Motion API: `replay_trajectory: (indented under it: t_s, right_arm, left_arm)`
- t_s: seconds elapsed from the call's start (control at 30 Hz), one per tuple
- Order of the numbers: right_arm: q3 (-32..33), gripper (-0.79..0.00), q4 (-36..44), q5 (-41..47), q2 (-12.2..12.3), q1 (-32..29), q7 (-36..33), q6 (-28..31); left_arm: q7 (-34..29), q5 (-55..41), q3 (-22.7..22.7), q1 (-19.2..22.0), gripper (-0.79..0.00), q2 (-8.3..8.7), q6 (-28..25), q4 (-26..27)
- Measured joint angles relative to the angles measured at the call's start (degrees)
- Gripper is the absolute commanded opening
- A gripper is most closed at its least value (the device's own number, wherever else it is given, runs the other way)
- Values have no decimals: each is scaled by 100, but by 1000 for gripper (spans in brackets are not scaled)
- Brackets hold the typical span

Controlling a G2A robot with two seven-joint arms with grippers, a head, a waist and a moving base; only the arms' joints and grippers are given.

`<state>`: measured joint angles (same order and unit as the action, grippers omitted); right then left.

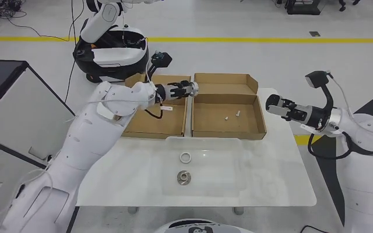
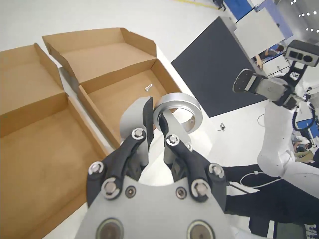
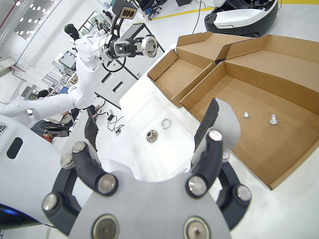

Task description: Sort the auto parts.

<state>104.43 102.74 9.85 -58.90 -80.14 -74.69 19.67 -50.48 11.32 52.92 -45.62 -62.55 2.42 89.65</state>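
Observation:
My left gripper is shut on the rim of a silver metal ring. It holds the ring in the air above the back edge where the two cardboard boxes meet. The left box has a bare floor. The right box holds two small bolts. My right gripper hangs open with nothing between its fingers, by the right box's right side.
A clear plastic tray lies on the white table in front of the boxes. It holds a smaller ring and a round flanged part. Another robot base stands on the floor behind the boxes.

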Motion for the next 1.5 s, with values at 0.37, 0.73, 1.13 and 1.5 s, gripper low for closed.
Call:
replay_trajectory:
  t_s: [0.37, 0.73, 1.13, 1.5]
  right_arm:
    - [0, 0, 0, 0, 0, 0, 0, 0]
    - [0, 0, 0, 0, 0, 0, 0, 0]
    - [0, 0, 0, 0, 0, 0, 0, 0]
    - [0, 0, 0, 0, 0, 0, 0, 0]
  left_arm:
    - [-710, 644, -315, 422, -785, -55, -230, -1152]
    - [-988, 1273, -720, 749, -785, -171, -673, -2042]
    - [-903, 1474, -1289, 806, -785, -429, -900, -2755]
    - [-884, 1891, -1588, 887, -785, -584, -1203, -3365]
